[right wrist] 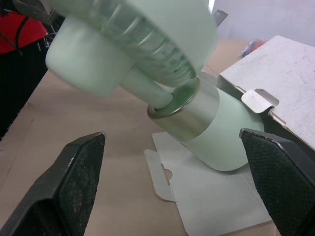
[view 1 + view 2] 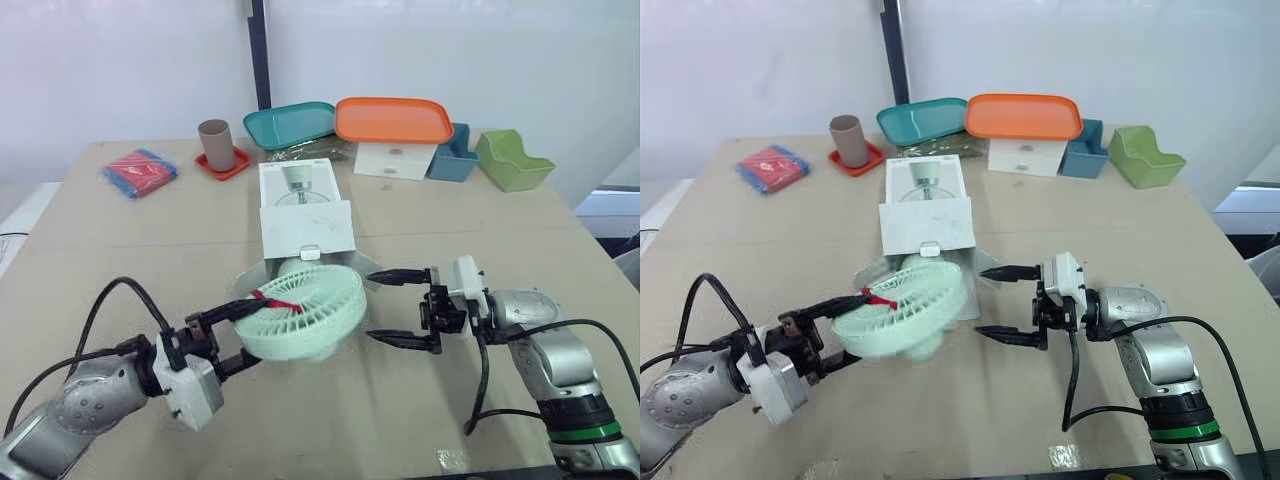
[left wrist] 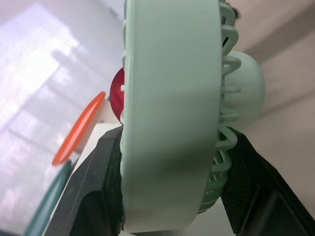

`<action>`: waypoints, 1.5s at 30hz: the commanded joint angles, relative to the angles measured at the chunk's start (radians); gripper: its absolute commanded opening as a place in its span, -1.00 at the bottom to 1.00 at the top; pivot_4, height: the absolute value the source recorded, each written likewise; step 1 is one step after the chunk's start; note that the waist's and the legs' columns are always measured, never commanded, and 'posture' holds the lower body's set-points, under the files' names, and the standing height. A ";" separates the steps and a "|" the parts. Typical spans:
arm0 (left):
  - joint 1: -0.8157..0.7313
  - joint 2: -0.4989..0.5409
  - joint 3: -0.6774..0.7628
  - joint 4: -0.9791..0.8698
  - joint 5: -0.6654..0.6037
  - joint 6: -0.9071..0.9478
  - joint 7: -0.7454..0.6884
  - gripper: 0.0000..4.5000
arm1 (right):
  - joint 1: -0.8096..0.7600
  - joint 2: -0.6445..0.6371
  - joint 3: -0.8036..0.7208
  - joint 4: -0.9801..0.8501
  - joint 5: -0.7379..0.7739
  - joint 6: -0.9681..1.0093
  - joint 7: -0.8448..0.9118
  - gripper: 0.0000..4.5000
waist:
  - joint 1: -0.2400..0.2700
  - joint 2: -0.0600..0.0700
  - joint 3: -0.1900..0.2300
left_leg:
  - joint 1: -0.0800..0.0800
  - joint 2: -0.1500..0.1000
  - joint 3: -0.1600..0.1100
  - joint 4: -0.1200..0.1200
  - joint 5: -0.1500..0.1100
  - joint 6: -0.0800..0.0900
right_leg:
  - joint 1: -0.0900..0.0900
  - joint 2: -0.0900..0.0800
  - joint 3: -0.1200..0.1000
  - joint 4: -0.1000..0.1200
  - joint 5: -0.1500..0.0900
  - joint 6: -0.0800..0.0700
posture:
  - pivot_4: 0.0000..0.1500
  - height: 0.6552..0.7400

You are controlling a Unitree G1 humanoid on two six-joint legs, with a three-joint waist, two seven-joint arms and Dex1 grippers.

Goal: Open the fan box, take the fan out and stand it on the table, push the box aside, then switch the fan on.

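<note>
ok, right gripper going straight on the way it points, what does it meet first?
Probably the mint-green fan, at its silver-ringed base, straight ahead of the open right gripper. The left gripper holds the fan. Depth unclear.

The stereo pair on the robot's head looks forward and down across the table (image 2: pixel 90 260), both eyes sharing the whole tabletop, slightly offset sideways. The left wrist camera, behind the left gripper (image 2: pixel 240 336), sits hard against the fan (image 3: pixel 170 113), seen edge-on. The right wrist camera, behind the right gripper (image 2: pixel 372 308), faces the fan's stem and the box (image 1: pixel 275 64) from nearby. All four views share the fan.
</note>
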 commanded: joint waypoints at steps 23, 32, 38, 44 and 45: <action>0.085 -0.275 0.364 -0.501 -0.440 0.886 0.621 -0.10 | -0.061 0.027 0.056 0.046 -0.032 -0.035 0.026 1.00 | 0.000 -0.001 0.000 | 0.000 0.000 0.001 0.001 0.000 -0.001 | 0.000 0.001 0.002 0.000 0.000 0.000 | 1.00 1.00; 0.005 -0.342 0.523 -0.493 -0.551 1.086 0.804 -0.10 | -0.081 0.051 0.076 0.094 -0.046 -0.069 0.036 1.00 | 0.001 -0.002 0.001 | 0.000 0.000 0.001 0.002 0.000 -0.002 | 0.000 0.001 0.002 0.000 0.000 -0.001 | 1.00 1.00; -0.072 -0.374 0.595 -0.434 -0.633 1.125 0.805 -0.10 | -0.106 0.092 0.078 0.107 -0.049 -0.061 0.008 1.00 | 0.001 -0.003 0.001 | 0.000 0.000 0.001 0.002 0.002 -0.005 | 0.000 0.001 0.002 0.000 0.001 -0.001 | 1.00 1.00; -0.127 -0.368 0.654 -0.344 -0.698 1.161 0.798 -0.10 | -0.137 0.126 0.054 0.097 -0.013 0.022 -0.053 1.00 | 0.001 -0.003 0.000 | -0.001 0.000 0.000 0.002 0.002 -0.007 | 0.000 0.002 0.002 0.000 0.001 -0.001 | 1.00 1.00; -0.131 -0.367 0.663 -0.330 -0.704 1.165 0.794 -0.10 | -0.141 0.131 0.048 0.091 0.002 0.041 -0.062 1.00 | 0.000 -0.003 0.000 | -0.001 0.000 0.000 0.002 0.002 -0.007 | 0.000 0.002 0.002 0.000 0.001 -0.001 | 1.00 1.00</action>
